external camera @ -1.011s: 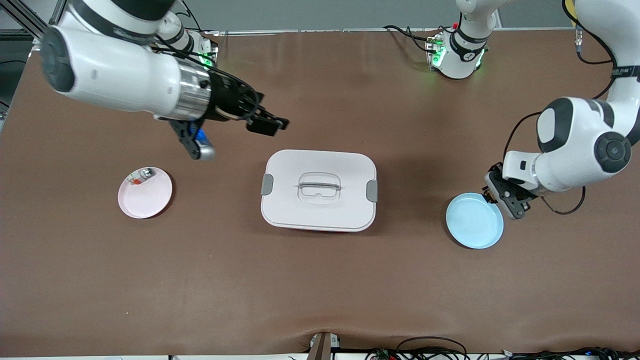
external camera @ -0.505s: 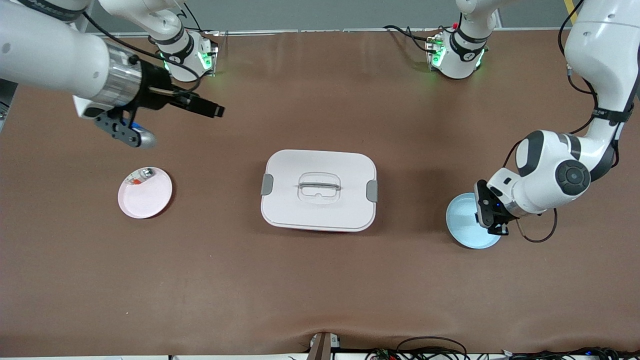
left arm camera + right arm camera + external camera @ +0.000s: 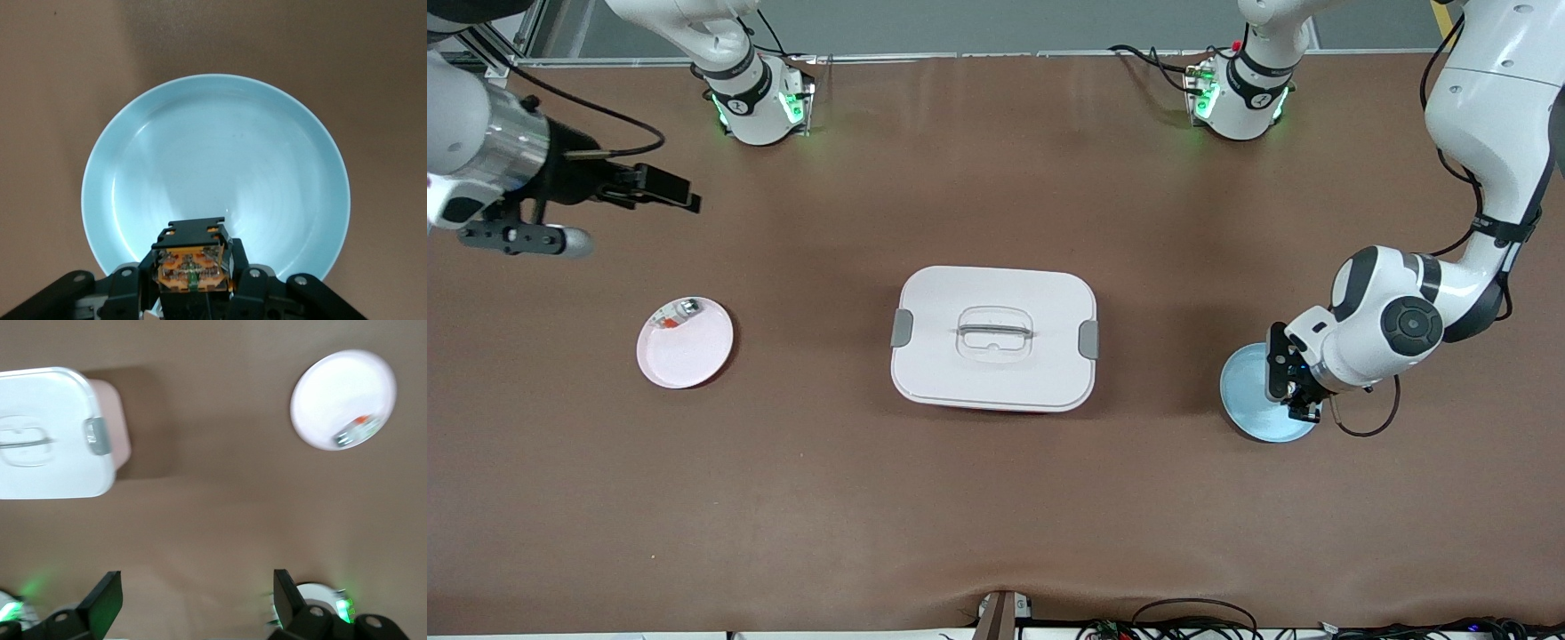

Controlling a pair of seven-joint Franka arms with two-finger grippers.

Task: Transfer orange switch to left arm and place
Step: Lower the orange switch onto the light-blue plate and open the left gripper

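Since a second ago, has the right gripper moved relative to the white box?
Yes. The right gripper has pulled away from the white latched plastic box, toward the right arm's end of the table.

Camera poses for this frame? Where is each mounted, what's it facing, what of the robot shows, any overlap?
Front: high across the table, facing both bases; shows both arms, the box, pink plate, blue plate.
Left wrist: on the left arm, looking down on the blue plate; the left end effector is shut on the orange switch.
Right wrist: on the right arm, looking down; open right end effector, box, pink plate.
Shared: front and right wrist both see box and pink plate.
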